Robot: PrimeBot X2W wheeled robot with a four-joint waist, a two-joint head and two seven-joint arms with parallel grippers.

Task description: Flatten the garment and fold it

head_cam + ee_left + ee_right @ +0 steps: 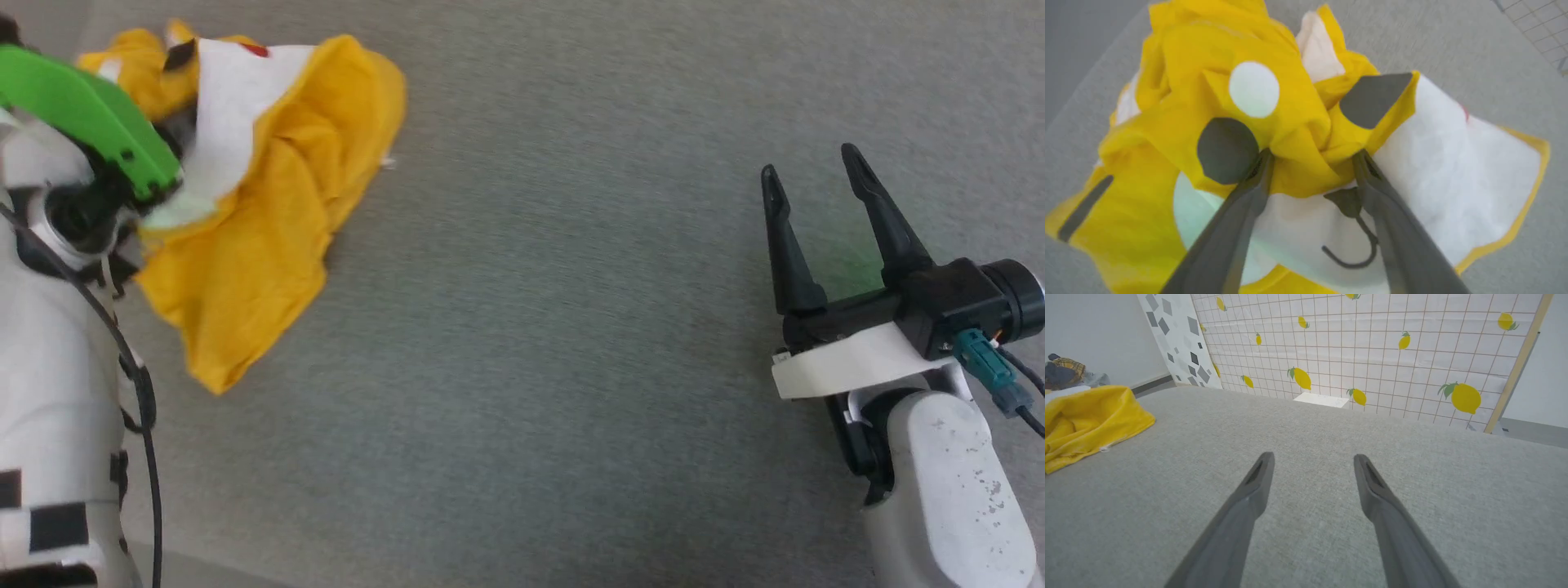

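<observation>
The garment (269, 212) is a crumpled heap of bright yellow cloth with white patches at the upper left of the grey table (571, 327). In the left wrist view the garment (1167, 102) shows a white muzzle, black dots and a curved black line. My left gripper (1312, 157) is open, and its fingertips (1263, 163) press into the heap with a yellow fold bunched between them. From the head camera, my left wrist with its green cover (90, 114) lies over the heap. Far to the right, my right gripper (808, 159) stands open above bare table with nothing between its fingers; the right wrist camera looks past this gripper (1312, 457) to the garment (1090, 416) at the left.
A grid panel printed with lemons (1372, 347) stands beyond the table's far edge, with a small white box (1323, 399) at its foot. A dark pile of other clothes (1061, 371) lies past the garment. The table's near edge (212, 563) runs along the lower left.
</observation>
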